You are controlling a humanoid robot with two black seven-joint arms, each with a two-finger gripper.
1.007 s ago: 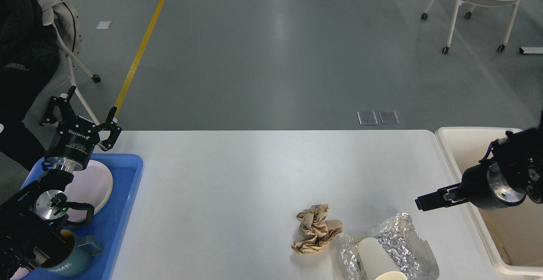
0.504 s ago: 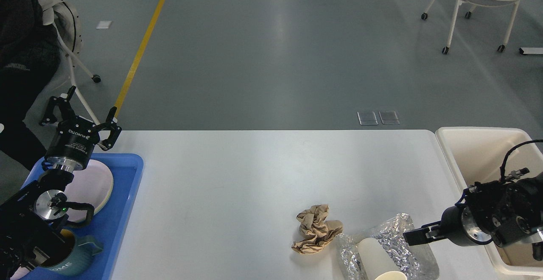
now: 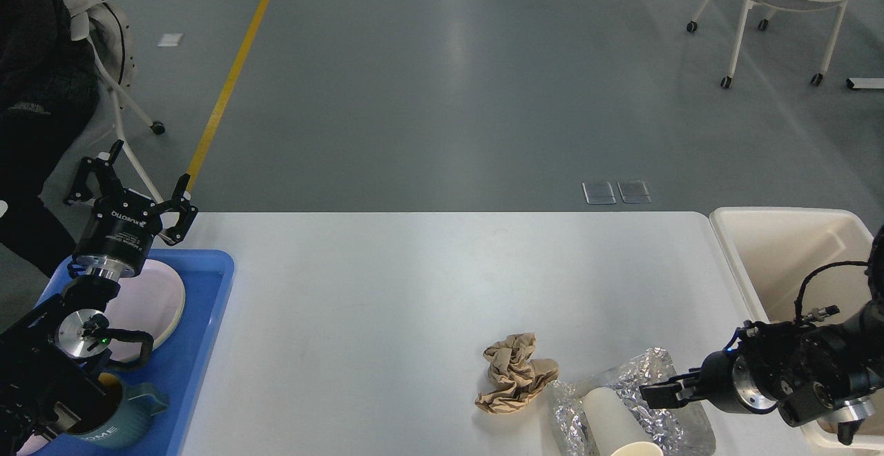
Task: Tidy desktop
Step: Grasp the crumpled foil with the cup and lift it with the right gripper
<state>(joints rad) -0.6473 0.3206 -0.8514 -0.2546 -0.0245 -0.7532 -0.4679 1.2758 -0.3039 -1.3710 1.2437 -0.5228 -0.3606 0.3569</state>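
Your desktop (image 3: 387, 290): a white top with rounded corners, filling the lower middle of the view, with grey floor (image 3: 442, 83) beyond its far edge. On that floor: a yellow line (image 3: 231, 72) at far left and a white chair on castors (image 3: 780, 7) at far right.

Loose on the desktop, near its front right: a crumpled ball of brown paper (image 3: 513, 372); just right of it, a crumpled sheet of foil (image 3: 632, 404) with a white paper cup (image 3: 615, 428) lying on its side on it.

Your containers: a blue tray (image 3: 200, 345) at the left edge, holding a pale plate (image 3: 148, 307) and a teal mug (image 3: 114, 421); a cream bin (image 3: 780, 249) at the right edge, contents not visible.

Your left gripper (image 3: 131, 190): raised above the tray's far end, fingers spread wide, holding nothing.

Your right gripper (image 3: 656, 395): low over the foil, pointing left; you cannot tell how far it is open.
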